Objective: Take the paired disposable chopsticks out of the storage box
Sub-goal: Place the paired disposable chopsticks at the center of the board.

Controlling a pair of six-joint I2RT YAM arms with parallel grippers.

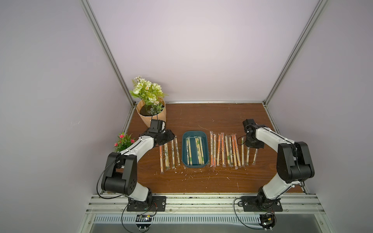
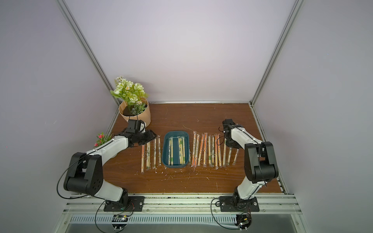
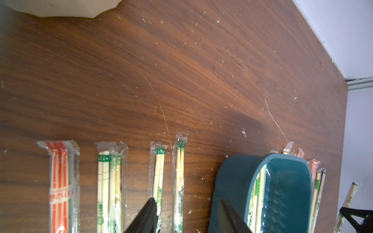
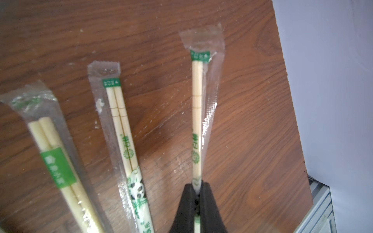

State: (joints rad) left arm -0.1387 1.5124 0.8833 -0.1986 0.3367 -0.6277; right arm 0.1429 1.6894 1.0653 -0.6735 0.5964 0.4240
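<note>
Currently: right fingers [image 4: 185, 207] clamped on one sleeved chopstick pair [image 4: 196, 96], to lay it on the bench [image 4: 252, 100]; left fingers [image 3: 145, 217] half-open, empty, near the storage box [image 3: 228, 181] for my next pick

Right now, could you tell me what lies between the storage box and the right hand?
Sleeved chopstick pairs in a row on the table, in both top views.

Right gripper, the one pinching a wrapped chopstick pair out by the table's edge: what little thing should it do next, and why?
Probably open and let go. The right gripper is shut on a sleeved pair that seems to lie low over the table at the end of the laid-out row, so it looks delivered. More pairs wait in the storage box.
</note>
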